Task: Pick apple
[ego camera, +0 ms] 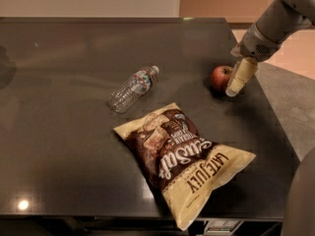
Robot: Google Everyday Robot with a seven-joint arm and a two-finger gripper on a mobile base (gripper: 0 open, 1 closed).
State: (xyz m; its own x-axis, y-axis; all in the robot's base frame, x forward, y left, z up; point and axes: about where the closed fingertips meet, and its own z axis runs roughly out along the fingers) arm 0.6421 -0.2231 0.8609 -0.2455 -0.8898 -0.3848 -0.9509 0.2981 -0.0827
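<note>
The apple (221, 77) is small, round and red, and sits on the dark table (64, 146) near its right edge. My gripper (235, 85) comes down from the upper right on a grey arm. Its cream-coloured fingers (241, 76) stand right beside the apple on its right side, tips down near the tabletop. Whether a finger touches the apple is hidden from this angle.
A clear plastic water bottle (132, 88) lies on its side left of the apple. A large brown and tan chip bag (183, 157) lies at the table's front. The table's right edge (275, 117) runs just beyond the gripper.
</note>
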